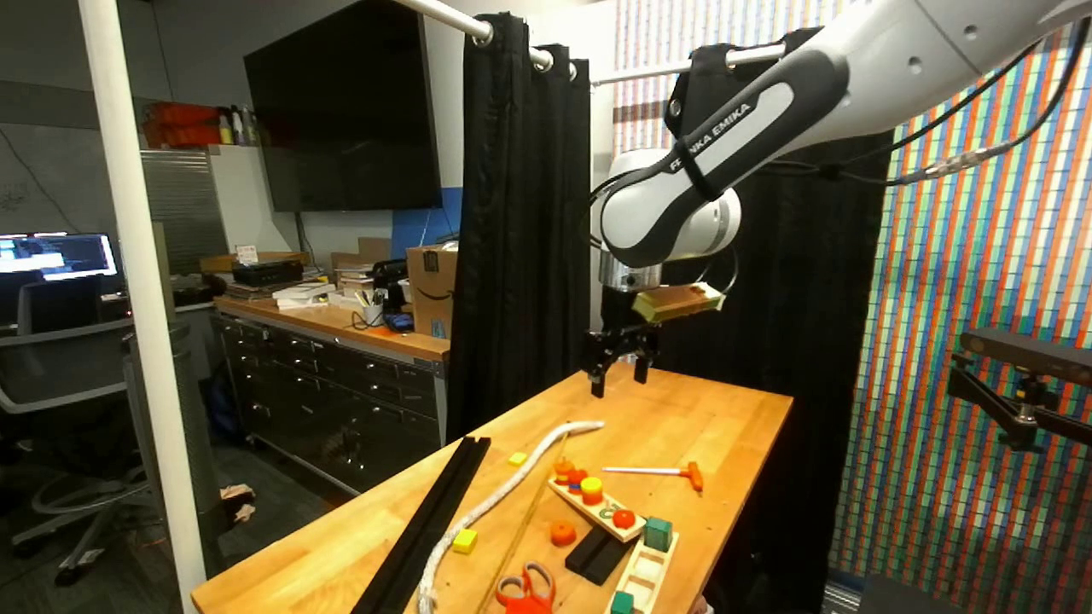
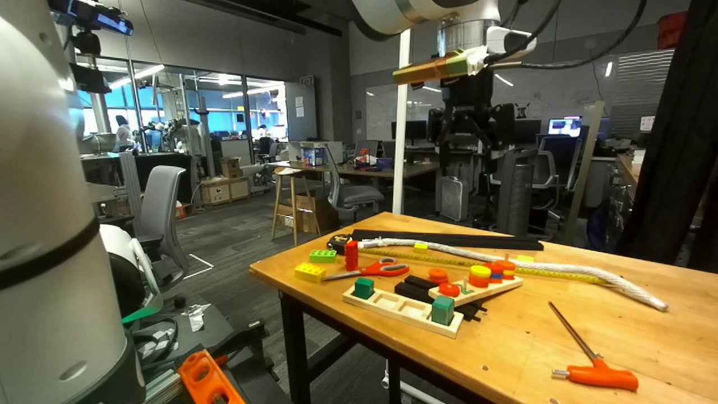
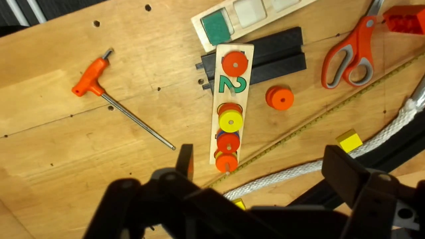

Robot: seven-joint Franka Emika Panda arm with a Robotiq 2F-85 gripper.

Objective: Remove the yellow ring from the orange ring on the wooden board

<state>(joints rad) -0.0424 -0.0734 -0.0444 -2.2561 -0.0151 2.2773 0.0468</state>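
Note:
The yellow ring (image 3: 231, 121) sits on top of an orange ring (image 3: 229, 107), both on one peg of a small light wooden strip (image 3: 240, 98). The yellow ring shows in both exterior views (image 1: 591, 484) (image 2: 479, 270), with the orange ring under it (image 1: 591, 498) (image 2: 478, 282). The strip lies partly over a black track piece on the wooden board (image 1: 699, 409), also in view (image 2: 673, 342). My gripper (image 1: 619, 385) is open and empty, high above the board, past the strip's far end. It also shows in an exterior view (image 2: 466, 163) and the wrist view (image 3: 259, 159).
Other pegs on the strip hold red, blue and orange rings (image 3: 228, 142). Around it lie loose orange rings (image 3: 282, 99), an orange-handled hex key (image 3: 89, 81), scissors (image 3: 360, 49), a white rope (image 3: 275, 181), a tape measure strip, yellow blocks (image 3: 350, 141) and a tray with green blocks (image 2: 392, 306).

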